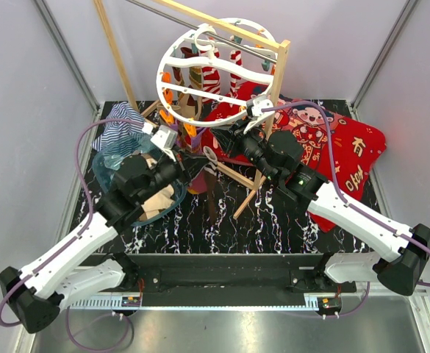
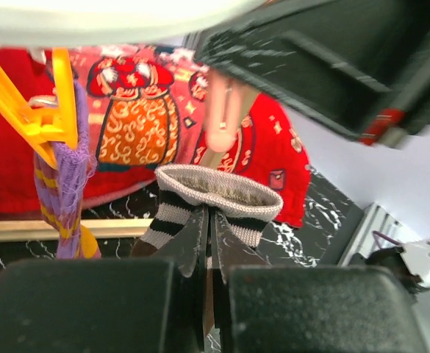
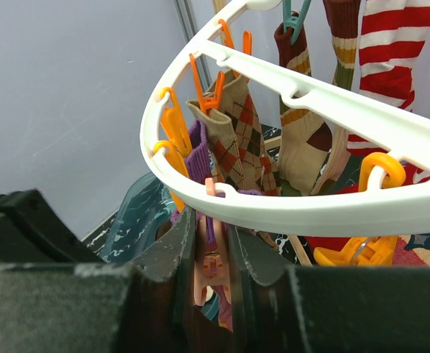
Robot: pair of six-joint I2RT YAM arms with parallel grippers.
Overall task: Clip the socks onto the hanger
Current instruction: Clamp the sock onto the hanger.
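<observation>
**Both grippers clamped under the hanger's near rim**

In the right wrist view the white ring of the hanger (image 3: 332,209) sweeps across the middle of the frame. The right gripper (image 3: 211,254) sits at lower centre beneath it. Its fingers are drawn in narrowly on a pale pink clip (image 3: 212,266) that dangles from the ring.

In the left wrist view the left gripper (image 2: 208,234) is at bottom centre, pinched tight on a black-and-grey striped sock (image 2: 222,197). The sock's grey cuff stands open just above the fingertips and directly below the pink clip.

Other socks already hang from the rings. An argyle sock (image 3: 240,140) is held by an orange clip (image 3: 207,92), with a purple sock (image 3: 198,158) beside it. A red-and-white striped sock (image 3: 391,44) hangs at the upper right.

From overhead, the hanger hangs in the upper centre from a wooden pole frame (image 1: 282,62). A red cartoon-print blanket (image 1: 354,147) lies at the right of the black marbled table (image 1: 273,228). A translucent blue basket (image 1: 104,165) sits at centre left.
</observation>
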